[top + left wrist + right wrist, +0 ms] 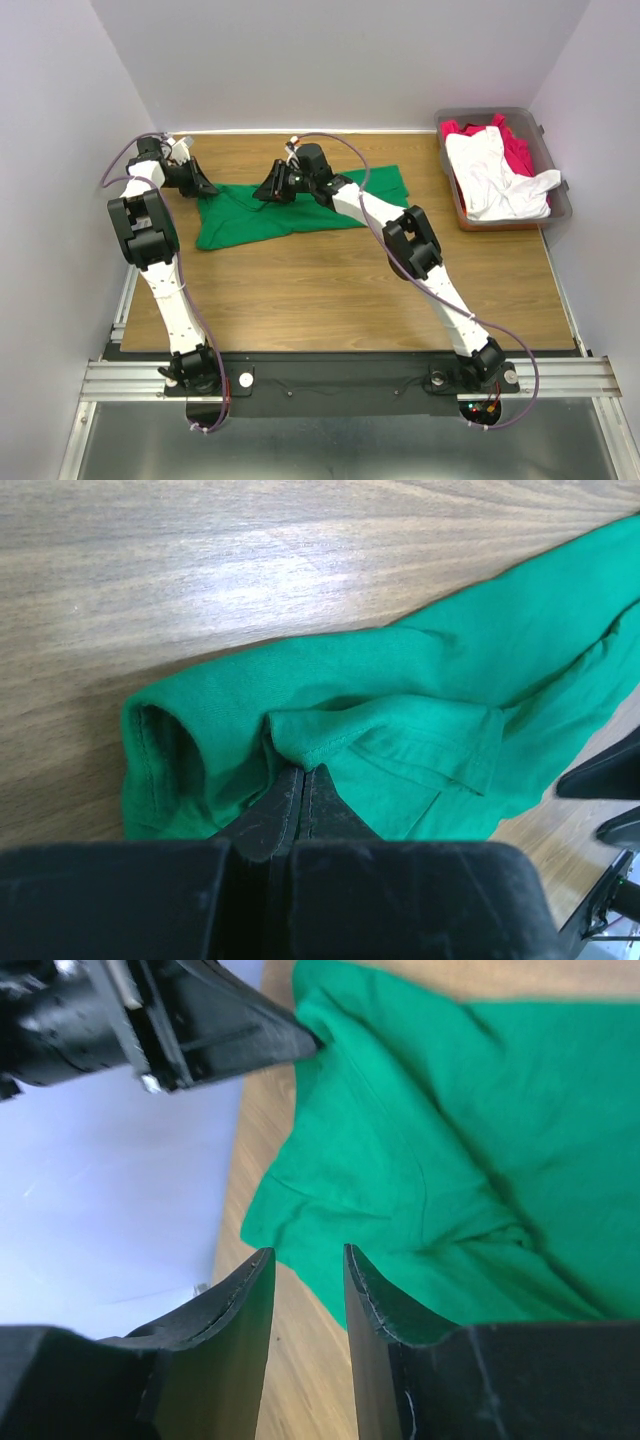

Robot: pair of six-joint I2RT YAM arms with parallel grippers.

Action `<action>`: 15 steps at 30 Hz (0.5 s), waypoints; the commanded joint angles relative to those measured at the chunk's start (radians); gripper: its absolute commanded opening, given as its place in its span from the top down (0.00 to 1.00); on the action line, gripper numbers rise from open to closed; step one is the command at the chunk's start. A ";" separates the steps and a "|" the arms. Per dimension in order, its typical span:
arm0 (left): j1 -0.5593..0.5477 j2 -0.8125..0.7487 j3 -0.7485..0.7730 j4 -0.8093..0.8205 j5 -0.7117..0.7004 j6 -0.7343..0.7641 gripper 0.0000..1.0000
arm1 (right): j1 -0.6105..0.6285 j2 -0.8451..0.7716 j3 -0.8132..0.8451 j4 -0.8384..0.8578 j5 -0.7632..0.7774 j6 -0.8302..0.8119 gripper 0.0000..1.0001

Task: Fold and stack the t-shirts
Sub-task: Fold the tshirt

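The bright green t-shirt [330, 205] lies crumpled on the wooden table [330, 290], towards the back. My left gripper [210, 188] sits at the shirt's left end. In the left wrist view the left gripper [302, 770] is shut on a hemmed fold of the green t-shirt [480, 660]. My right gripper [262, 192] hovers over the shirt's left-middle part. In the right wrist view the right gripper [308, 1252] is open, with nothing between its fingers, just above the edge of the green t-shirt [450, 1140]. A white t-shirt [495, 175] and a crimson red t-shirt [518, 150] lie bunched in the bin.
The grey-brown plastic bin [490, 113] stands at the back right corner of the table. White walls close in the left, back and right sides. The two grippers are close together; the left gripper [300, 1040] shows in the right wrist view.
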State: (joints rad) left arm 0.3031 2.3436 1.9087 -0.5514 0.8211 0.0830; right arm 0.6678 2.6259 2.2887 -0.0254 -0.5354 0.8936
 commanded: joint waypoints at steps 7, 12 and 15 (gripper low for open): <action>0.004 -0.072 -0.007 0.027 0.038 -0.012 1.00 | 0.027 0.042 -0.040 0.071 0.002 0.050 0.57; 0.004 -0.072 -0.007 0.030 0.035 -0.008 1.00 | 0.029 0.045 -0.058 0.071 -0.003 0.054 0.59; 0.002 -0.072 -0.005 0.030 0.036 -0.006 1.00 | 0.032 0.054 -0.054 0.073 0.005 0.060 0.59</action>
State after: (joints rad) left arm 0.3031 2.3436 1.9068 -0.5343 0.8307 0.0734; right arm 0.6891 2.6797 2.2292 -0.0143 -0.5350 0.9405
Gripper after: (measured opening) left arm 0.029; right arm 0.414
